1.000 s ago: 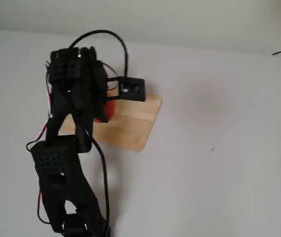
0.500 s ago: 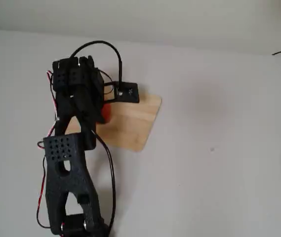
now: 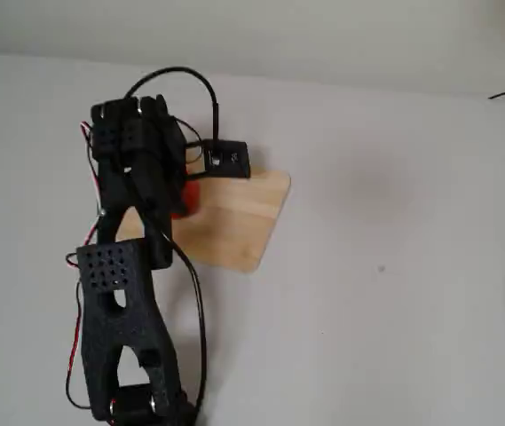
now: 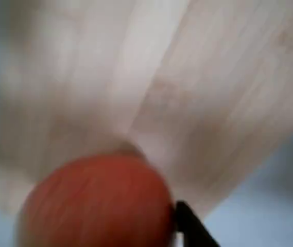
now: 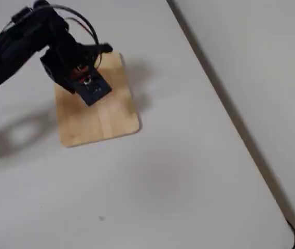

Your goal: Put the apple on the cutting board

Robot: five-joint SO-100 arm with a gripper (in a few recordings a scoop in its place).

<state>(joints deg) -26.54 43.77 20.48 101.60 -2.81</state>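
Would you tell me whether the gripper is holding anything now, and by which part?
The apple sits beside one gripper fingertip over the cutting board, but an actual grip cannot be told.

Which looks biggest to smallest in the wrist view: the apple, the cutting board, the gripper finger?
1. cutting board
2. apple, enlarged by nearness to the camera
3. the tip of the gripper's finger

Apple (image 3: 187, 197) over cutting board (image 3: 234, 222)

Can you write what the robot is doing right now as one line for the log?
phase: placing | apple: over cutting board, contact unclear | gripper: around apple, grip unclear | table
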